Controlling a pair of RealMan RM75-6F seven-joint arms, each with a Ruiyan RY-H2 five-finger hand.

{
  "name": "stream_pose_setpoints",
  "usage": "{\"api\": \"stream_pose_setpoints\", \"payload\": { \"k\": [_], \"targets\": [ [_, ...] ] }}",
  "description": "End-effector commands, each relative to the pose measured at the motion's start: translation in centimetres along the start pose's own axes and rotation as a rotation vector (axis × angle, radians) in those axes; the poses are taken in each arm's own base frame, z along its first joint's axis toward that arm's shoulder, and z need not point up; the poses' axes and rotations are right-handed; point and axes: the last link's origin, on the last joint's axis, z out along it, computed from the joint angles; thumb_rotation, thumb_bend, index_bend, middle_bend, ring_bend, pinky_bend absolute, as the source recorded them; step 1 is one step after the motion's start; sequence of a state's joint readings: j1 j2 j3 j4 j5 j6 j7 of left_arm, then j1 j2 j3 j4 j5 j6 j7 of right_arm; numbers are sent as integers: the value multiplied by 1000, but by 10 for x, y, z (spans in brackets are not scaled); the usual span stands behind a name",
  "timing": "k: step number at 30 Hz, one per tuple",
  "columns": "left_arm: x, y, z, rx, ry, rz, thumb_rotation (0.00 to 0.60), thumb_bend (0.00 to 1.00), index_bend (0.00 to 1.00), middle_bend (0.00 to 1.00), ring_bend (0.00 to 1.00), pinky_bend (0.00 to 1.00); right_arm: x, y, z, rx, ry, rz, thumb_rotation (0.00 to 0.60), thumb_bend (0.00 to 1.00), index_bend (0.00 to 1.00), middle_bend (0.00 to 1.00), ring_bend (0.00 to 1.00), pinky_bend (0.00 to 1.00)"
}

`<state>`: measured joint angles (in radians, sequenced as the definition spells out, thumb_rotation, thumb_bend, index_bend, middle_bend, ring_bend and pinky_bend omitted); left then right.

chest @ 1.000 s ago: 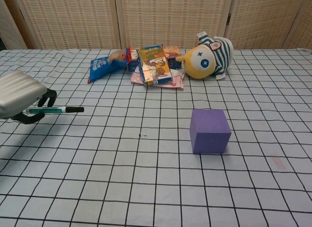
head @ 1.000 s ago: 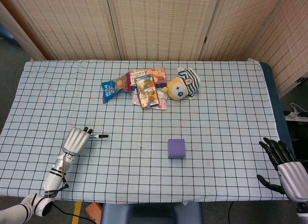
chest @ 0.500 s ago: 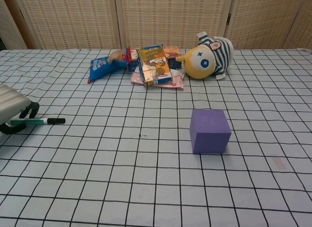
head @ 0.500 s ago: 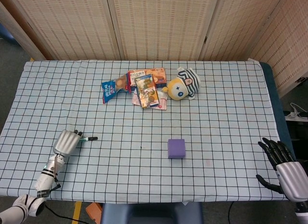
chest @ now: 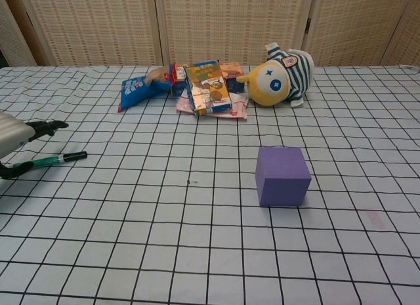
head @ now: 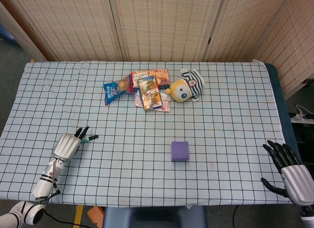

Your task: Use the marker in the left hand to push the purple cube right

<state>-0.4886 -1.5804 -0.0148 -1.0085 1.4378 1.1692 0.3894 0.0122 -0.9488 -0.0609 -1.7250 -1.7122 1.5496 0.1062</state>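
The purple cube [head: 180, 151] [chest: 283, 176] sits on the checked tablecloth, right of centre and near the front. A green marker with a black cap [head: 90, 138] [chest: 52, 160] lies on the cloth far to the cube's left, cap pointing right. My left hand [head: 67, 144] [chest: 16, 138] is at the marker's rear end. Its fingers [chest: 47, 126] are stretched out and lifted off the marker, and only the thumb stays close to the butt. My right hand [head: 290, 167] hovers by the front right corner, fingers spread and holding nothing.
At the back centre of the table lie snack packets [head: 147, 88] [chest: 203, 87], a blue bag [head: 112, 90] [chest: 136, 90] and a yellow plush toy in a striped cap [head: 185, 88] [chest: 279, 79]. Bare cloth [head: 132, 144] stretches between marker and cube.
My left hand drew back leftward with the marker, then spread its fingers. The marker now lies tilted on the cloth. The cube and right hand stayed put.
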Motion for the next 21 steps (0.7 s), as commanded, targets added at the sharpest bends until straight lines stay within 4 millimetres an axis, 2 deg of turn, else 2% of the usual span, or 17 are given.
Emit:
{"api": "stream_pose_setpoints", "payload": {
  "k": [1, 2, 5, 6, 8, 11, 14, 16, 21],
  "targets": [
    [37, -6, -25, 9, 104, -118, 600, 400, 0, 169, 562, 799, 0, 0, 0, -2, -1, 0, 600, 137, 0, 0, 0, 0],
    [46, -8, -33, 14, 124, -156, 600, 396, 0, 162, 464, 723, 0, 0, 0, -2, -1, 0, 600, 137, 0, 0, 0, 0],
    [71, -21, -62, 42, 175, -309, 600, 385, 0, 103, 165, 413, -1, 0, 0, -2, -6, -3, 600, 137, 0, 0, 0, 0],
    [75, -25, -73, 51, 187, -363, 600, 382, 0, 87, 118, 354, -2, 0, 0, -2, -9, -5, 600, 137, 0, 0, 0, 0],
    [80, -33, -101, 78, 208, -500, 600, 379, 0, 69, 77, 286, -4, -2, 1, 0, -17, -10, 600, 137, 0, 0, 0, 0],
    [74, -37, -149, 102, 208, -661, 600, 367, 0, 39, 49, 200, -7, -3, 2, 1, -24, -20, 600, 137, 0, 0, 0, 0],
    [56, -42, -182, 155, 179, -647, 600, 353, 0, 15, 7, 162, -10, -4, 4, -9, -25, -35, 600, 137, 0, 0, 0, 0],
    [49, -44, -187, 184, 118, -567, 600, 350, 0, 2, 0, 134, -12, -5, 5, -11, -25, -45, 600, 137, 0, 0, 0, 0],
    [49, -44, -183, 209, 91, -537, 600, 347, 0, 0, 0, 116, -14, -8, 3, -6, -28, -56, 600, 137, 0, 0, 0, 0]
  ]
}}
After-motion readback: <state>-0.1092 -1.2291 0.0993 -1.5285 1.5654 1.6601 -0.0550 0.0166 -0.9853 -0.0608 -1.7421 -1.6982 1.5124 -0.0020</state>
